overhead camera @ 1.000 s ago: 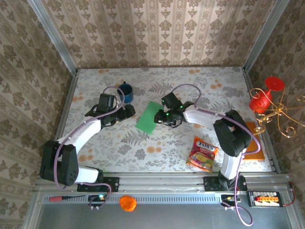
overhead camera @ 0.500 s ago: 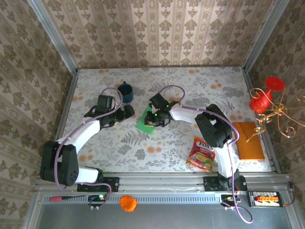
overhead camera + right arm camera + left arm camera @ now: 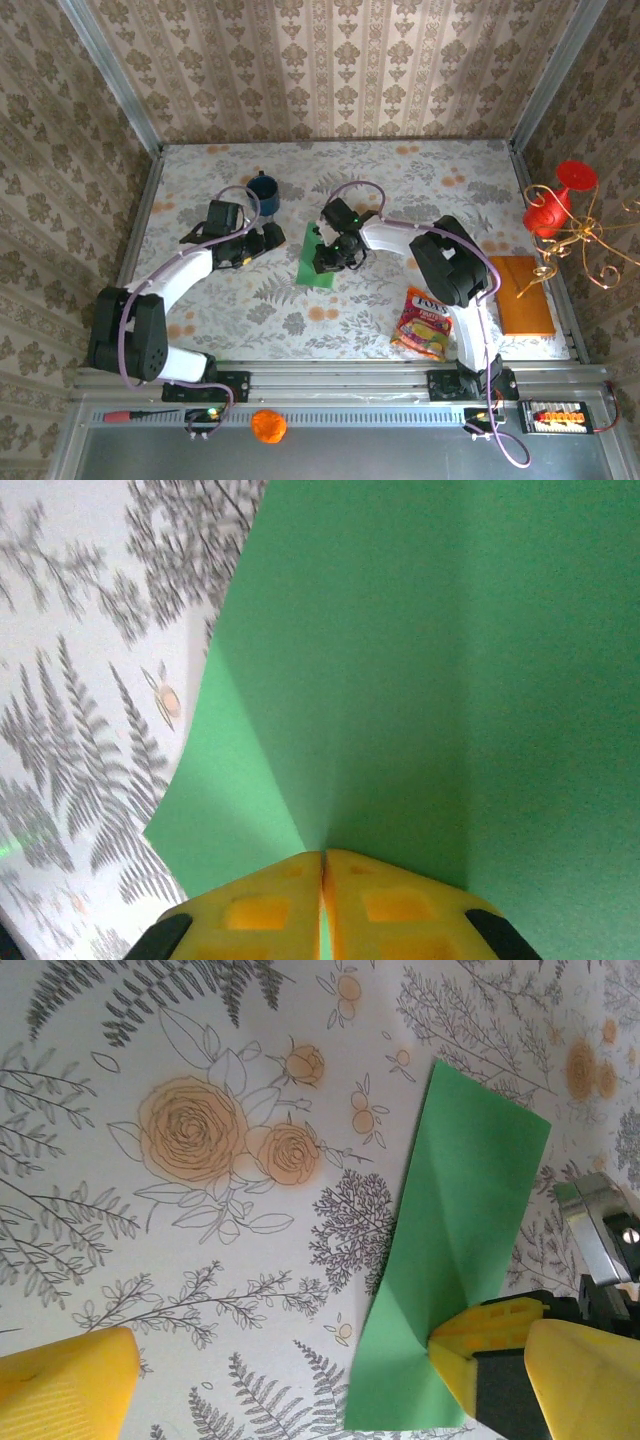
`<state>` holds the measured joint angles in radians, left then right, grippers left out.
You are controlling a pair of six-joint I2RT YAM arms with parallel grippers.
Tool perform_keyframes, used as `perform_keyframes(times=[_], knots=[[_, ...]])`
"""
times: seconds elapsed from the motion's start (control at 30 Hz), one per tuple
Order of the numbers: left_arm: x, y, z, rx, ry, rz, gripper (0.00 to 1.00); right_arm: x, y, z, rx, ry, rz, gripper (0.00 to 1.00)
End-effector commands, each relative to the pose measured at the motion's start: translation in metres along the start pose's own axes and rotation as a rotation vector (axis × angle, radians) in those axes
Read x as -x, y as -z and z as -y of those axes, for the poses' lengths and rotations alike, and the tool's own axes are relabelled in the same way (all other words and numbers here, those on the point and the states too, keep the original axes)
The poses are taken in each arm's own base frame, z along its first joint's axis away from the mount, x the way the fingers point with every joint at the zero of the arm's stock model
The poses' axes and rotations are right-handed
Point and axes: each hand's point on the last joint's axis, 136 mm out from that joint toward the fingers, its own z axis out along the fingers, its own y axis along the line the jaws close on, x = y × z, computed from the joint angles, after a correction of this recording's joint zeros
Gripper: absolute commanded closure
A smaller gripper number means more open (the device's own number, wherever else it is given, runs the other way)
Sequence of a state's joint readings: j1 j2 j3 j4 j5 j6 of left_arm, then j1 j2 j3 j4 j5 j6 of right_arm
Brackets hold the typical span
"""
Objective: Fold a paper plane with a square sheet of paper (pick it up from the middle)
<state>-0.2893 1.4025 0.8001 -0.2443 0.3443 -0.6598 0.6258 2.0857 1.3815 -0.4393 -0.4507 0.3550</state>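
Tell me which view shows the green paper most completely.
Left wrist: nearly the whole green paper, creases included. Top external shows it small, partly under the right gripper; right wrist shows a pinched close-up.

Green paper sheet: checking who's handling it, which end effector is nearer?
Right. The right end effector is shut on the green paper sheet, pinching it near one end; the left end effector sits open off to its side.

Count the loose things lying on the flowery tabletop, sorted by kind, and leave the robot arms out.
bright-green paper sheet: 1
blue mug: 1
colourful snack packet: 1
flat orange-brown board: 1
total: 4
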Motion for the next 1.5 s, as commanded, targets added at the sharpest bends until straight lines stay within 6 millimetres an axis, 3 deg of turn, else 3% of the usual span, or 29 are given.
perform_keyframes(times=[0.0, 0.13, 0.2, 0.27, 0.5, 0.73, 1.0, 1.27, 1.47], knots=[[-0.010, -0.009, 0.008, -0.043, 0.006, -0.043, 0.00, -0.034, 0.015, 0.015, -0.036, 0.061, -0.119, 0.87], [-0.019, -0.019, 0.018, -0.059, 0.010, -0.081, 0.00, 0.006, 0.051, -0.013, 0.046, 0.024, 0.103, 0.81], [-0.026, -0.025, 0.025, -0.081, 0.016, -0.102, 0.01, 0.019, 0.064, -0.011, 0.046, -0.069, 0.206, 0.76], [-0.035, -0.030, 0.032, -0.105, 0.025, -0.126, 0.02, 0.023, 0.069, 0.004, -0.004, -0.189, 0.275, 0.73], [-0.067, -0.047, 0.049, -0.138, -0.011, -0.228, 0.12, 0.020, 0.050, 0.025, -0.012, -0.384, 0.288, 0.77], [-0.081, -0.058, 0.056, -0.191, -0.006, -0.285, 0.32, 0.015, 0.039, 0.038, -0.004, -0.437, 0.269, 0.78], [-0.085, -0.066, 0.058, -0.206, -0.017, -0.325, 0.43, 0.014, 0.038, 0.040, 0.024, -0.453, 0.274, 0.78], [-0.071, -0.071, 0.071, -0.253, -0.035, -0.312, 0.55, 0.014, 0.038, 0.041, 0.034, -0.455, 0.270, 0.79], [-0.067, -0.077, 0.077, -0.332, -0.025, -0.360, 0.58, 0.014, 0.038, 0.043, 0.043, -0.457, 0.272, 0.79]])
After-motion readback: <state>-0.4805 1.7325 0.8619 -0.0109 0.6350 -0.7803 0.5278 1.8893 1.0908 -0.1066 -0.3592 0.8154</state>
